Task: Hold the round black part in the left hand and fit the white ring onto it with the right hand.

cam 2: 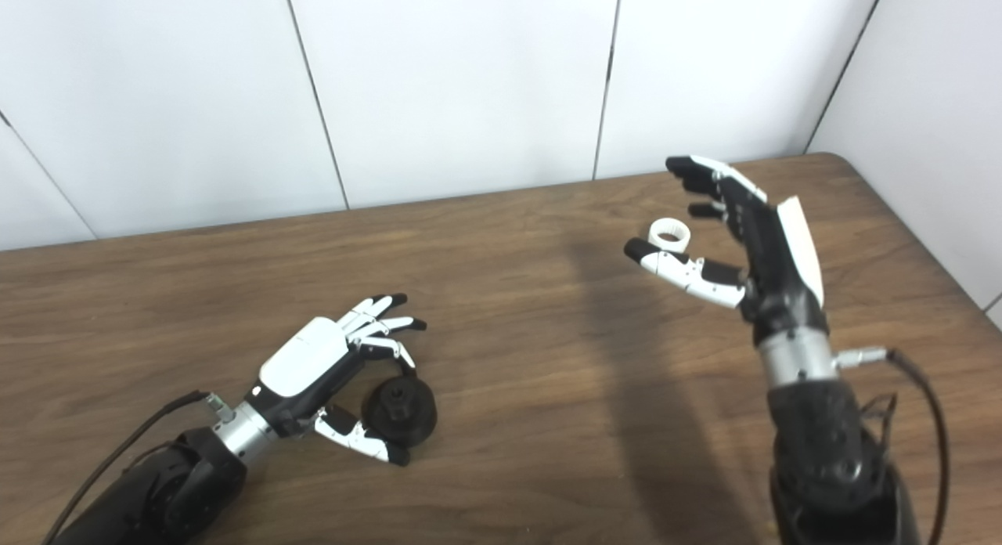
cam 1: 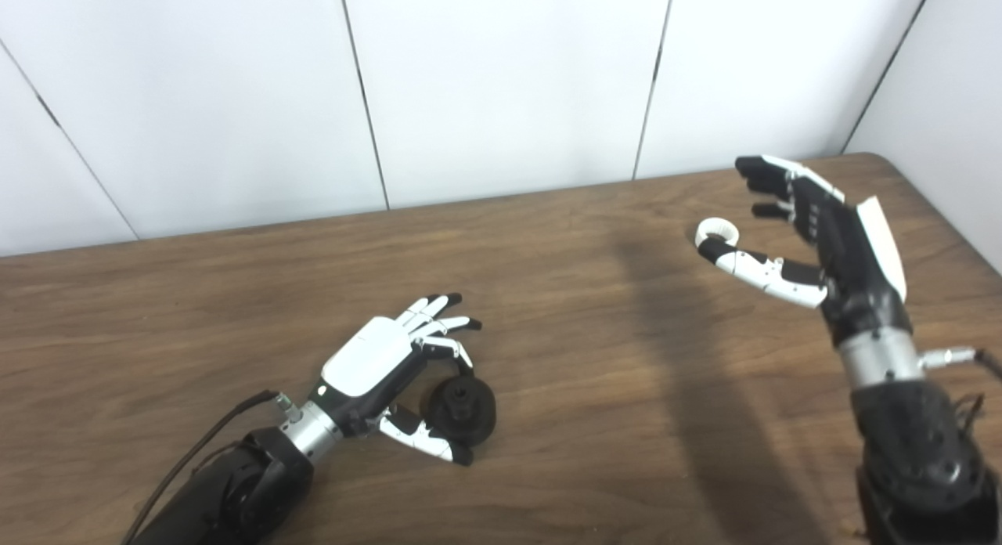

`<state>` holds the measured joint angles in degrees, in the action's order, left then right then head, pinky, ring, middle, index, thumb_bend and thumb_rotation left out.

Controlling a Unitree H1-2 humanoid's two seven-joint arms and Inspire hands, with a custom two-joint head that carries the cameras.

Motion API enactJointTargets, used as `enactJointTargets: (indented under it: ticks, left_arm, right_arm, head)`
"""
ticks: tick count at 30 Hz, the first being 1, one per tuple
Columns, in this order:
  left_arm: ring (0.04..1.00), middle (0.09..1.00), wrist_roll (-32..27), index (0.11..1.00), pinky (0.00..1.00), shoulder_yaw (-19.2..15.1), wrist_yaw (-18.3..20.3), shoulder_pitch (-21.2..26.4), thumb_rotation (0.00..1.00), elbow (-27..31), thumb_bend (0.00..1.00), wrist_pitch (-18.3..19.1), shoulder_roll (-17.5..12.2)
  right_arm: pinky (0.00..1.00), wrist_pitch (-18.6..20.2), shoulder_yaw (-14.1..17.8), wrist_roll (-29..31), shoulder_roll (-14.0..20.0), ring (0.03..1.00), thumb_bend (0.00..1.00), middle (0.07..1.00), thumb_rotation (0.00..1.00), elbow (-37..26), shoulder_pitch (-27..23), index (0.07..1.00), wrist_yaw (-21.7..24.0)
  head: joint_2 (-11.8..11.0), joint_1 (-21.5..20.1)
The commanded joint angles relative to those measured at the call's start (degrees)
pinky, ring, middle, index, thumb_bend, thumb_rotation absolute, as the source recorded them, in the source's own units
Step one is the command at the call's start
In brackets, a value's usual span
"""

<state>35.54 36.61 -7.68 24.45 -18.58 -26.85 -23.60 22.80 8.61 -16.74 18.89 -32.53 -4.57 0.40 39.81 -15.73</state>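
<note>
A: Brown wooden table (cam 1: 548, 294) is carrying both parts at this moment, so I am judging the task as only beginning. Round black part (cam 1: 463, 406) is lying flat on the wood at the near left, with its small hub pointing up.

B: Is the left hand (cam 1: 391, 373) holding it?

A: Yes, I think. The fingers (cam 1: 438, 326) are arching over the part and the thumb is lying along its near side, with the part between the thumb and index finger. The part is sitting on the table, not lifted.

B: And the white ring (cam 2: 670, 234)?

A: It is resting on the table at the far right, well apart from the black part. The right hand (cam 1: 814, 232) is hanging beside it, palm facing left, fingers spread high and the thumb reaching out just in front of the ring. I cannot tell if the thumb tip is touching it, but the hand is gripping nothing.

B: So what is remaining?

A: Almost everything, in my judgement: picking up the ring with the right, bringing both together and fitting the ring on
</note>
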Motion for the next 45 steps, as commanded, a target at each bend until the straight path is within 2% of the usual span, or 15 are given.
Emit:
enactJointTargets:
  ticks: [1,3,6,15,20,27,34,40,45]
  left_arm:
    - [1.0,0.879,-0.1,0.483,1.0,0.1,0.9,0.1,0.05,0.8,0.52,-0.1,-0.3]
    - [1.0,0.879,-0.1,0.483,1.0,0.1,0.8,0.0,0.05,0.8,0.52,-0.1,-0.2]
    - [1.0,0.872,-0.1,0.483,1.0,0.6,0.2,0.0,0.06,0.6,0.52,-0.1,-0.3]
    - [1.0,0.868,-0.3,0.482,1.0,2.0,-2.7,0.3,0.06,-0.7,0.52,-0.1,-0.6]
    - [1.0,0.869,-0.5,0.482,1.0,2.4,-3.2,0.3,0.06,-1.1,0.52,-0.1,-0.6]
    - [1.0,0.866,-0.7,0.482,1.0,2.6,-3.1,0.4,0.06,-1.2,0.52,-0.1,-0.6]
    - [1.0,0.862,-1.3,0.482,1.0,3.2,-3.6,0.4,0.05,-1.4,0.52,-0.1,-0.8]
    - [1.0,0.861,-1.3,0.482,1.0,3.8,-4.0,0.5,0.05,-1.4,0.52,-0.1,-1.1]
    - [1.0,0.862,-1.7,0.483,1.0,3.8,-3.5,0.4,0.05,-1.0,0.52,-0.1,-1.2]
  right_arm:
    - [0.7,-0.9,-1.0,-4.0,2.4,0.788,0.62,0.779,0.21,0.3,-1.7,0.735,0.6]
    - [0.69,-0.9,-1.7,-6.0,3.7,0.782,0.63,0.776,0.21,1.4,-2.4,0.734,1.1]
    - [0.69,-1.8,-2.4,-7.9,5.9,0.774,0.65,0.773,0.14,3.7,-3.6,0.739,1.9]
    - [0.67,-2.6,-4.7,-12.3,10.7,0.768,0.67,0.784,0.13,10.9,-8.2,0.746,4.5]
    - [0.65,-4.6,-6.6,-15.2,14.0,0.763,0.7,0.786,0.06,15.2,-10.6,0.728,5.4]
    - [0.66,-7.0,-9.6,-19.3,17.2,0.764,0.72,0.773,0.08,21.5,-14.4,0.713,6.1]
    - [0.67,-9.2,-11.5,-20.9,18.1,0.777,0.75,0.771,0.09,27.2,-17.7,0.701,6.6]
    - [0.69,-8.6,-13.0,-22.6,19.0,0.799,0.74,0.795,0.12,30.4,-20.5,0.708,8.0]
    - [0.73,-7.8,-14.1,-23.6,20.2,0.828,0.74,0.818,0.15,32.4,-23.2,0.724,11.1]
  head:
    - [0.0,0.1]
    - [-0.3,-0.6]
    - [-0.3,-0.6]
    - [-1.5,-2.7]
    - [-2.0,-3.4]
    - [-2.4,-4.5]
    - [-3.0,-5.0]
    - [-3.5,-5.7]
    - [-3.8,-6.0]
